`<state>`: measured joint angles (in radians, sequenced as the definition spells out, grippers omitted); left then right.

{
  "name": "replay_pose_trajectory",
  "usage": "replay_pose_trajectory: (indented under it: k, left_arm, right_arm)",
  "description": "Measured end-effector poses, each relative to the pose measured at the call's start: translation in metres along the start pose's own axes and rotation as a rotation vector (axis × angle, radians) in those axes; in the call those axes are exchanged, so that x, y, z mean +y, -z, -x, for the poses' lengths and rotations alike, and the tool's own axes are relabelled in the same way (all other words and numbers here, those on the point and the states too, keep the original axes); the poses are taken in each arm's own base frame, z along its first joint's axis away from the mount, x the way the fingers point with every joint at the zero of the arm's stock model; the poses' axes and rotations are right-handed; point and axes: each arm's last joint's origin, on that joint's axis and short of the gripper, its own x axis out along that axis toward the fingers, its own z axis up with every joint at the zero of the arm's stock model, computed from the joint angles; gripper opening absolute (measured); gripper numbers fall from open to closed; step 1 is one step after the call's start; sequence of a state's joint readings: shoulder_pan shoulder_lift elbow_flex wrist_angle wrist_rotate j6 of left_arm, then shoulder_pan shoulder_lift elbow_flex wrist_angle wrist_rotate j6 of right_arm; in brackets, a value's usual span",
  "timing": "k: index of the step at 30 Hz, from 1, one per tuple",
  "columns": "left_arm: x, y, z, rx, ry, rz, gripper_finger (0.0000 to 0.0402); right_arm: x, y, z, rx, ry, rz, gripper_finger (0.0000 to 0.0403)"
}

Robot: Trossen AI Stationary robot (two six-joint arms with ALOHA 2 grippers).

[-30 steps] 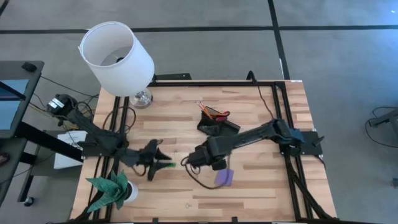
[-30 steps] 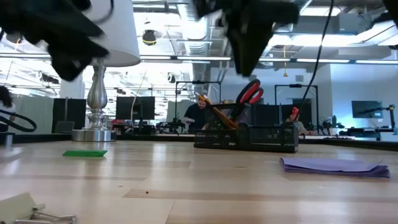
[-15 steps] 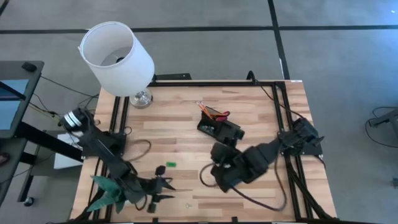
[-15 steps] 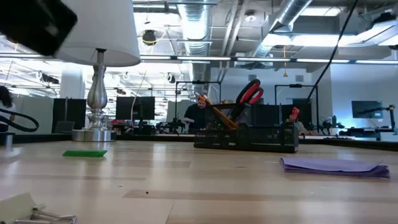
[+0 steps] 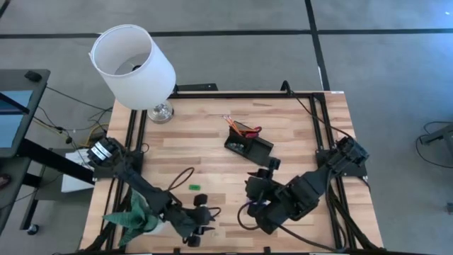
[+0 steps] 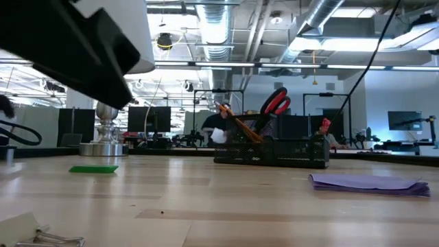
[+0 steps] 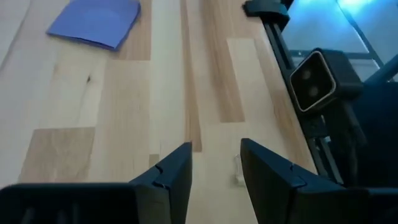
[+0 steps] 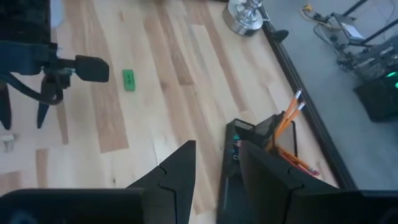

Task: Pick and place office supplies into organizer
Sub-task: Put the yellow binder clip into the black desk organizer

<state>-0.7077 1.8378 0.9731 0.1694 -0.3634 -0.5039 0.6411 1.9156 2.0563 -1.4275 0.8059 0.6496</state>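
The left gripper [image 5: 200, 228] is seen low over the front edge of the wooden table [image 5: 212, 152], beside the green paper plant [image 5: 131, 216]; its fingers [image 7: 177, 177] are held slightly apart with only bare wood between them, nothing gripped. Just ahead of it a small white binder clip [image 7: 238, 171] is lying on the boards, and farther off in the same direction the purple note pad [image 7: 96, 22] is spread flat. The tiny green piece [image 5: 195, 187] is lying a little behind this gripper, toward the lamp [image 5: 134, 64], untouched.

The right gripper [image 5: 260, 183] is raised over the middle-right of the table, its fingers [image 8: 174, 171] also held a little apart and empty. Directly ahead of it, close by, the black organizer [image 5: 248, 145] is standing, with orange pencils [image 8: 286, 121] leaning out of its taller section and the red-handled scissors [image 6: 276, 101] upright among them. The green piece is seen well off to this gripper's side, near the other arm.

In the low view the note pad is resting near the organizer, and people are seated in the room behind
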Motion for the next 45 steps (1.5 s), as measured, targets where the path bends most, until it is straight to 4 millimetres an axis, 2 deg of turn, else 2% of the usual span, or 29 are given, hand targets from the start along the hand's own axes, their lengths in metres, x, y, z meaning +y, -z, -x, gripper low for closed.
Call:
replay_pose_trajectory:
  k: [6, 21, 30, 45]
  left_arm:
    - [0.001, -0.011, -0.001, 0.096, 0.059, -0.001, 0.0133]
    - [-0.004, -0.005, 0.002, 0.123, 0.022, 0.107, 0.0196]
    - [-0.008, 0.021, -0.029, 0.16, 0.04, 0.1, 0.0197]
    - [-0.02, 0.03, -0.034, 0.144, 0.055, 0.12, 0.0197]
  right_arm:
    - [-0.002, -0.001, -0.002, 0.011, 0.006, 0.073, 0.0121]
    - [-0.004, -0.002, -0.006, 0.027, -0.003, 0.103, 0.0121]
    - [-0.005, -0.001, -0.006, 0.032, 0.0, 0.125, 0.0121]
    - [-0.009, -0.002, -0.009, 0.049, 0.014, 0.131, 0.0121]
